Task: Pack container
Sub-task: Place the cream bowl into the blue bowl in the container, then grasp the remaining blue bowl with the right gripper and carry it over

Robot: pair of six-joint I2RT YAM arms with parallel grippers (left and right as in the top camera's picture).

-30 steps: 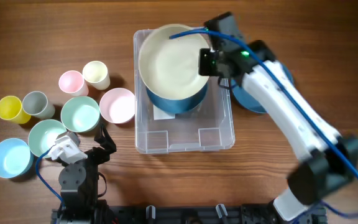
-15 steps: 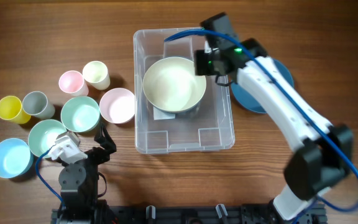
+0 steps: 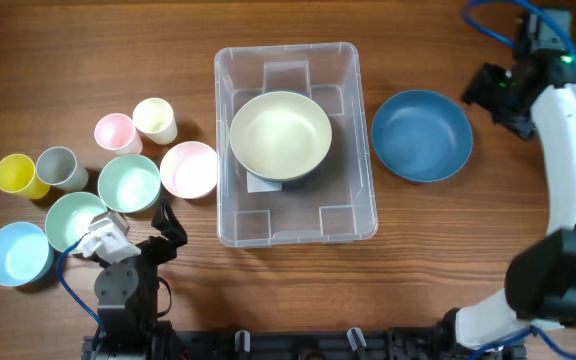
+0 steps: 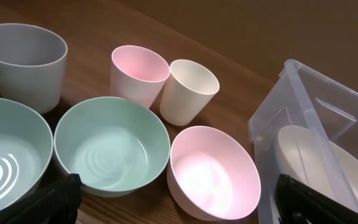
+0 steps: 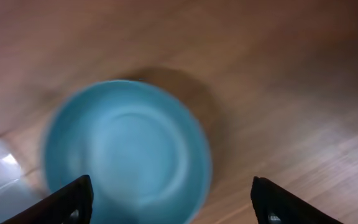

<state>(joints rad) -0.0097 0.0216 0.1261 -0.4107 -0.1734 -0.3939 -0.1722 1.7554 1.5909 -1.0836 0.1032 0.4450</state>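
The clear container (image 3: pixel 290 226) stands mid-table with a cream bowl (image 3: pixel 280 133), nested in a blue bowl, resting upright inside it. Its corner and the bowl's rim also show in the left wrist view, container (image 4: pixel 272 118). A blue bowl (image 3: pixel 421 135) sits on the table just right of the container. My right gripper (image 3: pixel 492 98) hovers beyond that bowl's right edge, open and empty; in its own view the blurred blue bowl (image 5: pixel 126 149) lies below the right gripper (image 5: pixel 173 202). My left gripper (image 3: pixel 128 238) rests open near the front left, empty (image 4: pixel 179 205).
Left of the container stand a pink cup (image 3: pixel 114 131), cream cup (image 3: pixel 154 119), yellow cup (image 3: pixel 15 174) and grey cup (image 3: pixel 58 167), plus a pink bowl (image 3: pixel 188 168), two green bowls (image 3: pixel 128 183) (image 3: pixel 71 218) and a light blue bowl (image 3: pixel 15 252).
My right gripper opened and let the cream bowl down into the container, then swung away to the right, past the blue bowl. The left arm has not moved.
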